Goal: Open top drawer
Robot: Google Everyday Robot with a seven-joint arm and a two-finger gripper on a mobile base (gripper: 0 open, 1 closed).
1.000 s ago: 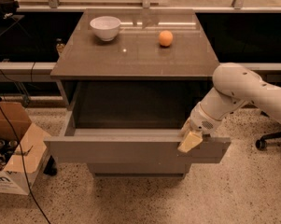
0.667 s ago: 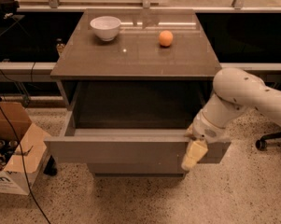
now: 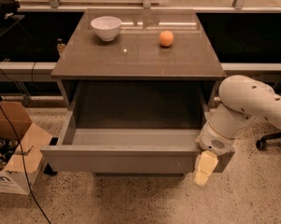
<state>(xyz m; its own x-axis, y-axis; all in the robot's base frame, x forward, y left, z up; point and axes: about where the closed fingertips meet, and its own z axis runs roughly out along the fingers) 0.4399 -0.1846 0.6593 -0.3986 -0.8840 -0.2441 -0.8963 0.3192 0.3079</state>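
Speckled floor (image 3: 130,199) surrounds the counter (image 3: 130,59), with a white bowl (image 3: 106,27) near its back left corner and an orange (image 3: 166,38) toward the back right. Beneath its front edge the top drawer (image 3: 121,161) stands wide open. The gripper (image 3: 204,169) hangs at the drawer front's right end, below the front right corner; I cannot tell its grip.

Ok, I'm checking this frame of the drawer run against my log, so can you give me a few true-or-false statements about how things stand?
1. The top drawer is pulled out, with its inside showing. True.
2. The gripper hovers over the bowl. False: it hangs at the right end of the drawer's front panel.
3. A white bowl and an orange sit on the cabinet top. True.
4. The orange lies inside the drawer. False: it is on the cabinet top, right of the bowl.
5. A cardboard box stands on the cabinet top. False: it is on the floor at the picture's left.
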